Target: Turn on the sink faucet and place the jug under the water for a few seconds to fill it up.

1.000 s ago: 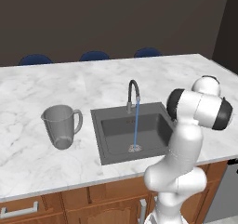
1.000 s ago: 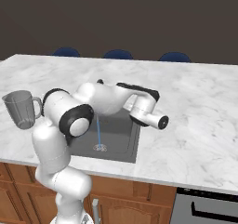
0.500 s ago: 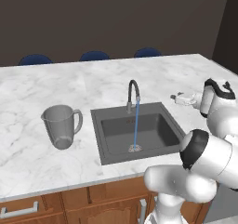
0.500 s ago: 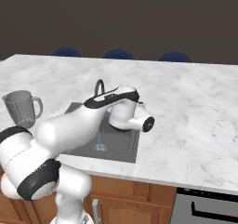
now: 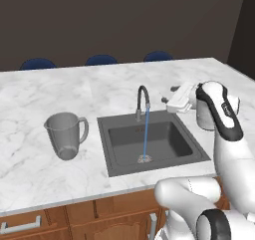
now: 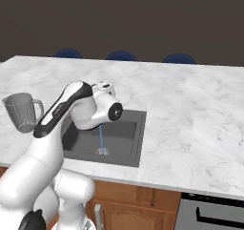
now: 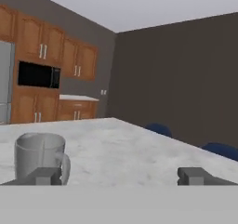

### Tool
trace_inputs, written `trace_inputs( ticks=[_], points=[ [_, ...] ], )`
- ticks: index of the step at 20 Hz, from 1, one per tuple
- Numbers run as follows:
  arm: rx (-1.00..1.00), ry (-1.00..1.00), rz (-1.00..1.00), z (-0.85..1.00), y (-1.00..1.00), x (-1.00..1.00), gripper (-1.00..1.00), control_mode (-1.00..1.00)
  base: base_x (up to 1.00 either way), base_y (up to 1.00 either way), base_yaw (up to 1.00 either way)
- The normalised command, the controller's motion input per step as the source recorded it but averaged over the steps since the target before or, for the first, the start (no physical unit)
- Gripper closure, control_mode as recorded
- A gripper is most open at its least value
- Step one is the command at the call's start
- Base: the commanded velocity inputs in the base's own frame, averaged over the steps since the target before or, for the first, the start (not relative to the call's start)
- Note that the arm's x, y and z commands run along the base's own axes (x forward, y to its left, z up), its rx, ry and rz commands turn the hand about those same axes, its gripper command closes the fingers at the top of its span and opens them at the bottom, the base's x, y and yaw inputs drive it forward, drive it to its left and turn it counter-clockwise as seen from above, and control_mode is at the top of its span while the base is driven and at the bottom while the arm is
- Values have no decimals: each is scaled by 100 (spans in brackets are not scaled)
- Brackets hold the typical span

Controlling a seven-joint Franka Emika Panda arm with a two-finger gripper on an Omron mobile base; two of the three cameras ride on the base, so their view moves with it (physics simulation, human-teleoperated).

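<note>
The translucent grey jug [image 5: 63, 134] stands upright on the white marble counter left of the sink [image 5: 175, 145], handle to the right; it also appears as the jug [image 6: 21, 110] and the jug [image 7: 39, 155]. The dark gooseneck faucet [image 5: 143, 100] runs a thin blue water stream [image 5: 146, 134] down to the drain, and the water [image 6: 101, 137] shows below my arm. My gripper [image 5: 168, 94] hovers just right of the faucet above the sink's back right corner, pointing left. It is open with nothing between its fingertips [image 7: 46, 175], and the jug lies far ahead.
Blue chair backs [image 5: 102, 60] line the far side of the island counter [image 5: 99, 89]. Wooden cabinets and a microwave [image 7: 39, 75] stand on the far wall. Drawer fronts [image 5: 30, 224] sit below the counter's near edge. My own arm [image 6: 71, 109] hides the faucet only in the right base view.
The arm has swung and the hand has moved left from the counter right of the sink to just beside the faucet, now facing the jug. Water keeps running; the jug has not moved.
</note>
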Motion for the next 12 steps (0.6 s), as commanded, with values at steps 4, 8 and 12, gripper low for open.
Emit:
trace_inputs(
  ticks=[4, 8, 12],
  points=[
    [-27, -15, 24, 36, 100, -28, -100, -100, 0, 0, 0],
    [-20, -2, 31, -7, 100, -4, -100, -100, 0, 0, 0],
    [-14, 0, 35, -23, 94, 0, -100, -100, 0, 0, 0]
  ],
)
